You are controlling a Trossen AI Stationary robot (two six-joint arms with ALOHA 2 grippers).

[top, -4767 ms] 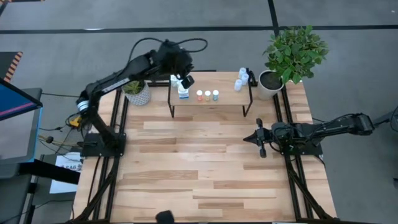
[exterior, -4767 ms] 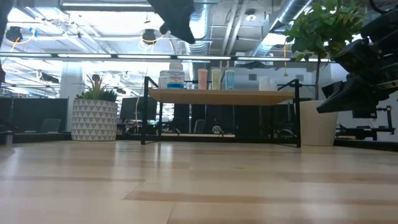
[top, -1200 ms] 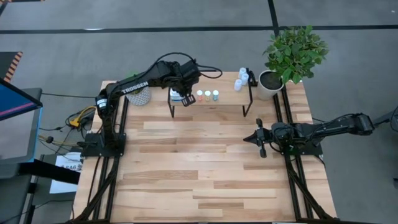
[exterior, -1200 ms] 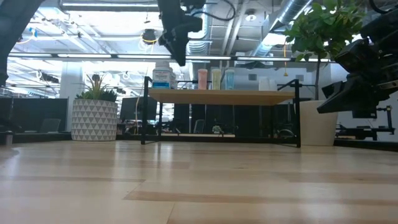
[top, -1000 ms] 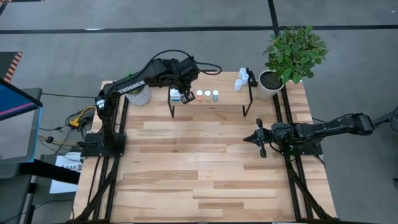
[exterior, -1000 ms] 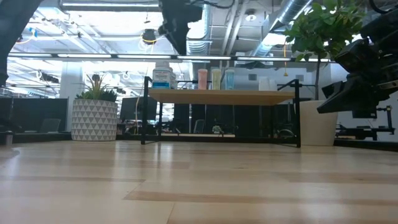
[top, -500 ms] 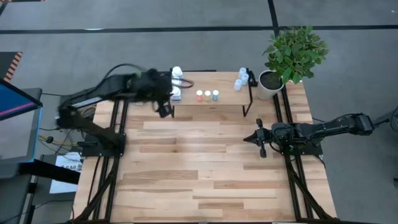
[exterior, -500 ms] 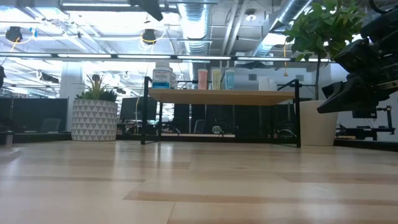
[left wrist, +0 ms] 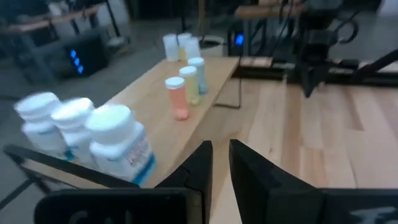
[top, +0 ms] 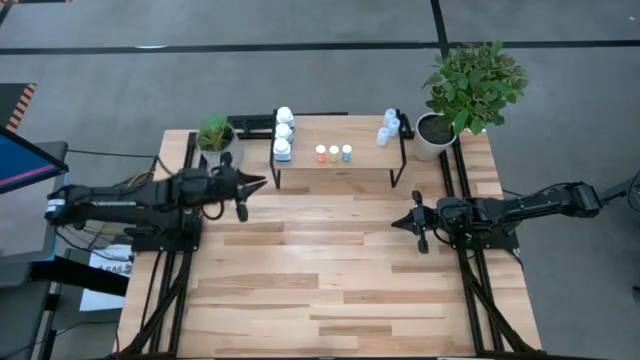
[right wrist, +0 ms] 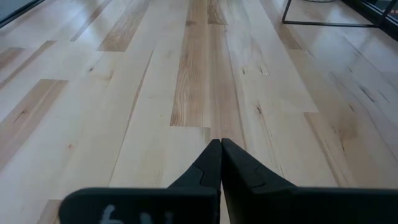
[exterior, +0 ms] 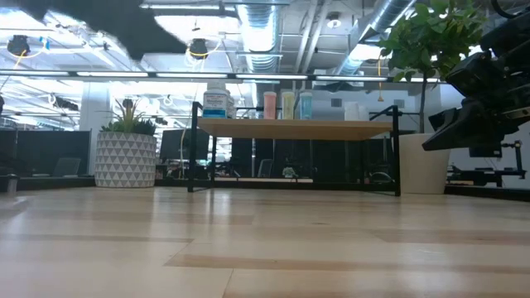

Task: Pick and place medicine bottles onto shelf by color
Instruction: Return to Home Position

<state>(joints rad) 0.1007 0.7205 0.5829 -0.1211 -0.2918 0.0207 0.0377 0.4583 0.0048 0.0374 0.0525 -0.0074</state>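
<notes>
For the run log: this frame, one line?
left gripper: empty, nearly shut, off shelf | right gripper: shut, parked | shelf: three white medicine bottles left end, three colour-capped bottles centre, pale bottles right end

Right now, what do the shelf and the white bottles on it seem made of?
The shelf: pale matte wood-toned top on thin black legs, probably metal. The white bottles: likely smooth opaque plastic, slight sheen, with printed blue-and-white labels.

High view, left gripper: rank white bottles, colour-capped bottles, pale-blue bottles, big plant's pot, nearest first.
From the left gripper:
1. White bottles, left end of the shelf.
2. Colour-capped bottles, shelf middle.
3. Pale-blue bottles, shelf's right end.
4. Big plant's pot, beyond that right end.
</notes>
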